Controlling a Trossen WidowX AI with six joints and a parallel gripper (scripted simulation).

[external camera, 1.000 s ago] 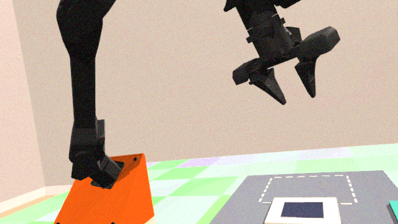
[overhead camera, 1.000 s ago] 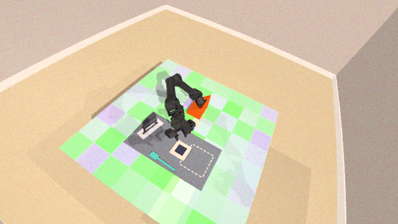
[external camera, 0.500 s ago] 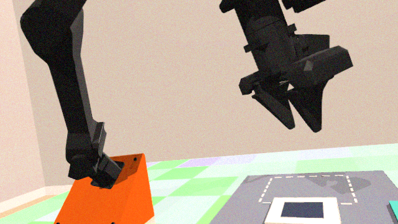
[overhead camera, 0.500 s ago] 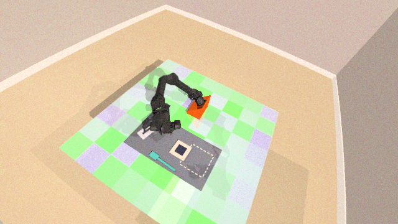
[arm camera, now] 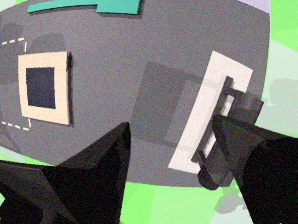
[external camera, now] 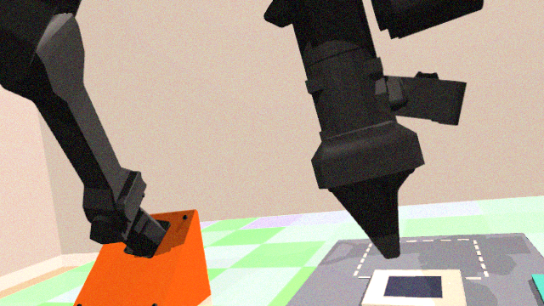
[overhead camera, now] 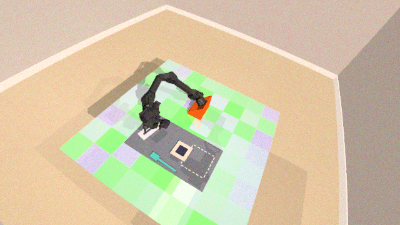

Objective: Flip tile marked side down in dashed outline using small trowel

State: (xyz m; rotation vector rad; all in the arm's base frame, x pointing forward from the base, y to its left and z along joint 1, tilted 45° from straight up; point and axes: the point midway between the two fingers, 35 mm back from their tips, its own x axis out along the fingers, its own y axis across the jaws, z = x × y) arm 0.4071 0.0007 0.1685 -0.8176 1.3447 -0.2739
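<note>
The tile [overhead camera: 181, 150] [external camera: 412, 286] [arm camera: 41, 87] is cream with a dark square facing up. It lies flat and overlaps one edge of the dashed outline [overhead camera: 204, 177], mostly outside it. A teal trowel-shaped tool [overhead camera: 154, 155] [external camera: 539, 286] [arm camera: 119, 6] with a thin handle lies flat by the mat's edge. A white plate [overhead camera: 143, 135] [arm camera: 200, 105] with a raised black bar handle [arm camera: 223, 95] lies at the mat's far end from the outline. My gripper [overhead camera: 152, 129] [arm camera: 172, 125] is open and empty, over that end. In the wrist view its right finger partly hides the black handle.
The grey mat [overhead camera: 200, 184] [external camera: 323, 272] [arm camera: 100, 100] lies on a green and lilac checkered surface. The arm stands on an orange wedge-shaped base [overhead camera: 194, 115] [external camera: 149, 280] beside the mat. The arm's shadow falls across the mat.
</note>
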